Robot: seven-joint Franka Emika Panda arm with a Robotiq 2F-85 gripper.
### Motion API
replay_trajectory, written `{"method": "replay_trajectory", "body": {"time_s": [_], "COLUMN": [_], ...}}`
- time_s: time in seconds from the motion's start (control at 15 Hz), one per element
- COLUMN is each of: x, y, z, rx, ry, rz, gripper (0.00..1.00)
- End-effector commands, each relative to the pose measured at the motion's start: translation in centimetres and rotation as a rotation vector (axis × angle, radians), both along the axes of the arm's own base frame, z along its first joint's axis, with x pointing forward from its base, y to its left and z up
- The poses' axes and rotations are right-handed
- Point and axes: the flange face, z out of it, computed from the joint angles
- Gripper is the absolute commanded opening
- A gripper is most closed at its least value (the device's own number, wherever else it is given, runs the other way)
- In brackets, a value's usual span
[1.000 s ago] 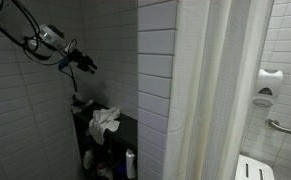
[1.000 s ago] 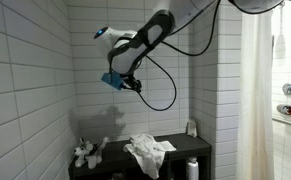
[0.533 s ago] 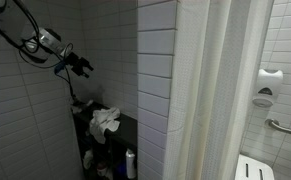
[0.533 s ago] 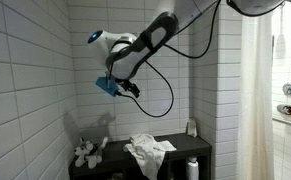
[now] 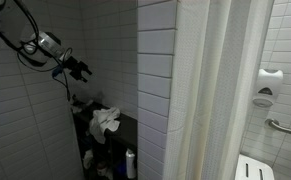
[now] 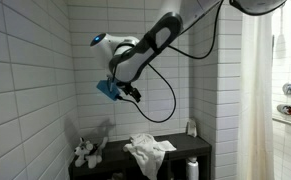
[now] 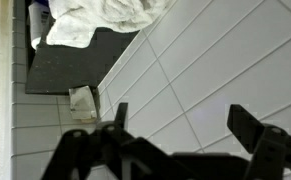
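White cloth [image 6: 148, 152] is seen crumpled near the desk [image 6: 115, 150] front edge; the pincer [image 7: 177, 115] is held apart, empty, above; the corner bottle [image 6: 192, 168] label seems unreadable.

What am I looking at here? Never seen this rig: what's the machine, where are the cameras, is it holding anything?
It is a single robot arm with a two-fingered gripper, working in a tiled shower nook. Two pictures come from cameras standing outside the robot, at different spots. The third comes from a camera on the wrist, looking past the fingers.

Below the arm is a dark shelf. On it lie a crumpled white cloth and what looks like a small plush toy. A white bottle stands lower down in front. A shower curtain hangs alongside.

The gripper hangs in the air above the shelf. Its jaws are wide apart with nothing between them, so it holds nothing.
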Motion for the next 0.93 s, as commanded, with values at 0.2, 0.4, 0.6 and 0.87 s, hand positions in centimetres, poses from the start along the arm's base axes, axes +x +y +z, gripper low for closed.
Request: {"method": "replay_trajectory", "body": {"time_s": [0.2, 0.4, 0.6, 0.87], "x": [-0.87, -0.93, -0.93, -0.94], "y": [0.38, 0.33, 0.3, 0.31], "z": [-1.06, -0.93, -0.92, -0.92], "rx": [0.015, 0.016, 0.017, 0.017], "ry": [0.007, 0.005, 0.004, 0.004], "rz": [0.018, 0.018, 0.018, 0.019], "gripper": [1.0, 1.0, 1.0, 1.0]}}
